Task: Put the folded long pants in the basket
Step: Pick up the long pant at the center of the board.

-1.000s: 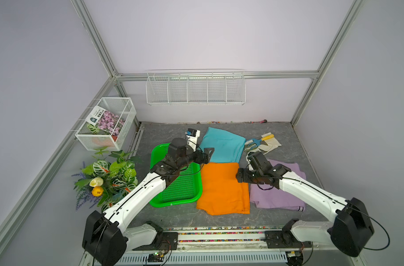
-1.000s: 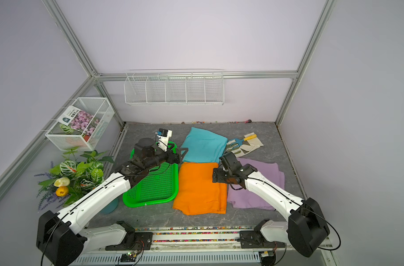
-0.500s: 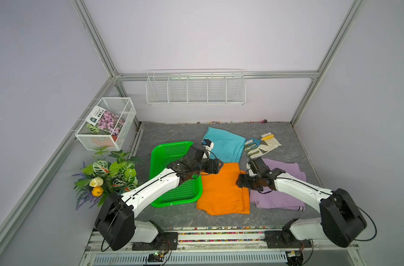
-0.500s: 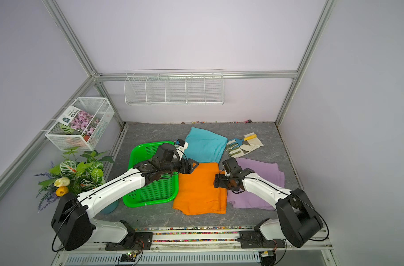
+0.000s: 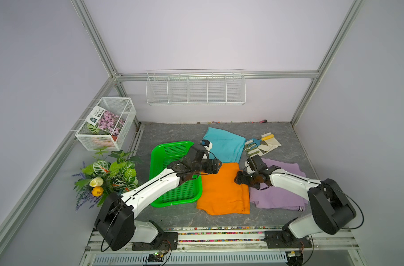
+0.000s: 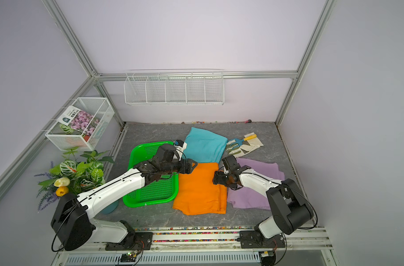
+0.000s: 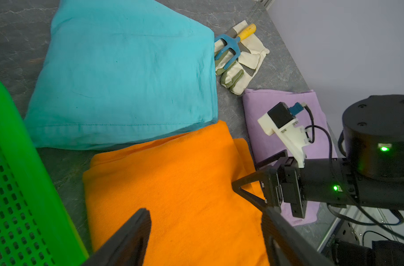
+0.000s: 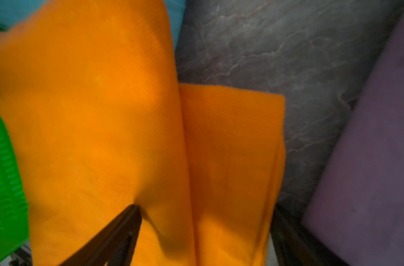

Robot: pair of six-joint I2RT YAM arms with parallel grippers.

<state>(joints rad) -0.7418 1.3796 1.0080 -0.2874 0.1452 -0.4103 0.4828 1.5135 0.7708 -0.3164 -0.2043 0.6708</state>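
evidently wide open and empty: left hand [image 7: 205, 216] over orange pants [image 5: 221, 191]; right hand [image 8: 205, 208] astride their edge

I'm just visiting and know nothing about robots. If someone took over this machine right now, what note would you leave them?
Left gripper: open, fingers over the far corner of the orange pants nearest the basket; nothing held.
Right gripper: open, fingers straddling the orange pants' edge on the lilac side; nothing held.
Teal pants lie behind the orange, lilac pants to their right, all flat on the table.
Done: no pants in the basket.
Left: all three pairs.
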